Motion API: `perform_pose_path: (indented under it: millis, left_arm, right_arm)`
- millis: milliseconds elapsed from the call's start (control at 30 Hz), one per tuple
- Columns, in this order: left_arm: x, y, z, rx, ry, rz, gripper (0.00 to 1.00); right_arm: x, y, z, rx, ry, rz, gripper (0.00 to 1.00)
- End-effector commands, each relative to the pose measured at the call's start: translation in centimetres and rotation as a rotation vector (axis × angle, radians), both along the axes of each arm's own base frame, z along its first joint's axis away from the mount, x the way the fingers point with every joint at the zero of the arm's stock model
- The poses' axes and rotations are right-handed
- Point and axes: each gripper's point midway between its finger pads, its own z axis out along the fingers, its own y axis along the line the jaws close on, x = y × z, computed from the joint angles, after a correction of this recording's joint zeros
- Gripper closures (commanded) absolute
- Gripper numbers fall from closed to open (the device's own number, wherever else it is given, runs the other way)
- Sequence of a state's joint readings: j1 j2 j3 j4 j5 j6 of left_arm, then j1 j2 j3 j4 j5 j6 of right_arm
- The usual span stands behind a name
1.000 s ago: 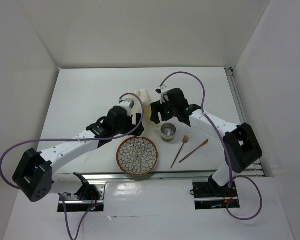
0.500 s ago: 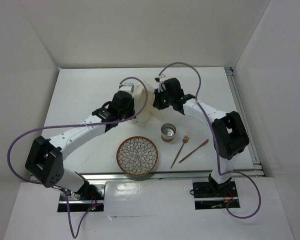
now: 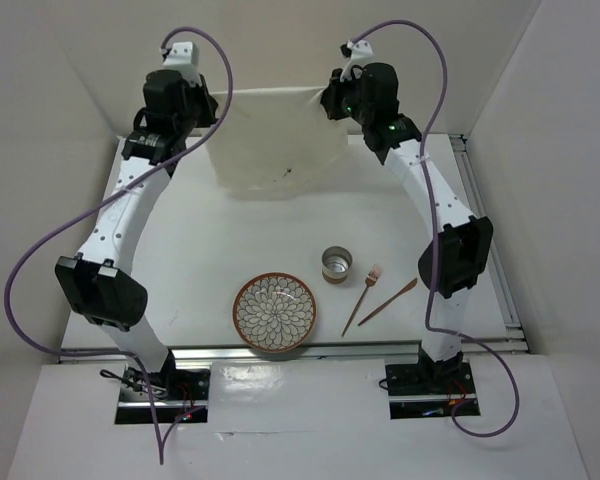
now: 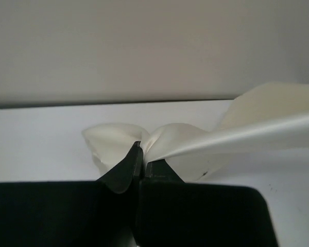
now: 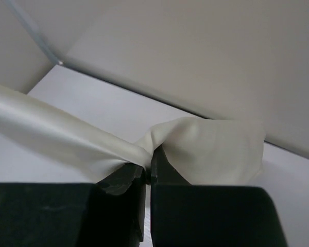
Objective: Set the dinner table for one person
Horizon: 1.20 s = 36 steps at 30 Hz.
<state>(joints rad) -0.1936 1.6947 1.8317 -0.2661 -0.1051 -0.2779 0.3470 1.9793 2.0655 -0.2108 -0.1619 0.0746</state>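
Observation:
A cream cloth mat (image 3: 272,140) hangs stretched in the air over the far part of the dinner table (image 3: 180,240). My left gripper (image 3: 208,108) is shut on its left top corner, and my right gripper (image 3: 325,100) is shut on its right top corner. In the left wrist view the cloth mat (image 4: 206,141) bunches at the pinch of the left gripper (image 4: 142,154). In the right wrist view the cloth mat (image 5: 211,149) folds over the right gripper (image 5: 150,163). Near the front lie a patterned plate (image 3: 275,312), a metal cup (image 3: 336,264), a fork (image 3: 361,298) and a second thin utensil (image 3: 388,301).
White walls enclose the table at the back and both sides. An aluminium rail (image 3: 485,220) runs down the right edge and another along the front edge (image 3: 310,348). Purple cables loop from both arms.
Both grippers closed on the folded cloth at mid-table, then rose and spread apart toward the back, unfolding it into a hanging sheet. The plate, cup and cutlery stayed put.

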Motion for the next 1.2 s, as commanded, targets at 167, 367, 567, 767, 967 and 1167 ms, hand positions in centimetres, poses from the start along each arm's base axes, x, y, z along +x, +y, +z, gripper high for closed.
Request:
perform_pose_path:
  millis: [167, 367, 567, 767, 967, 1167]
  left_arm:
    - [-3.6, 4.0, 7.3, -0.015, -0.122, -0.005, 1.00]
    - [-6.8, 4.9, 5.9, -0.034, -0.068, 0.002, 1.00]
    - [-7.9, 5.3, 6.1, -0.033, -0.059, 0.011, 1.00]
    - [-4.5, 5.1, 4.4, -0.041, -0.041, 0.013, 1.00]
    - [0.8, 4.7, 4.6, -0.066, -0.072, 0.016, 1.00]
    - [6.1, 5.3, 7.4, -0.069, -0.160, 0.041, 1.00]
  right_arm:
    - [-5.9, -5.1, 7.1, -0.021, -0.117, -0.098, 1.00]
    - [-11.8, -6.5, 6.6, -0.051, -0.060, -0.061, 1.00]
    - [-14.7, -7.2, 7.9, -0.072, -0.080, -0.037, 1.00]
    - [-11.5, -7.5, 4.5, -0.096, -0.028, -0.044, 1.00]
    - [-4.7, -9.4, 5.3, -0.073, -0.091, -0.088, 1.00]
    - [0.9, -9.5, 7.4, -0.034, -0.166, -0.079, 1.00]
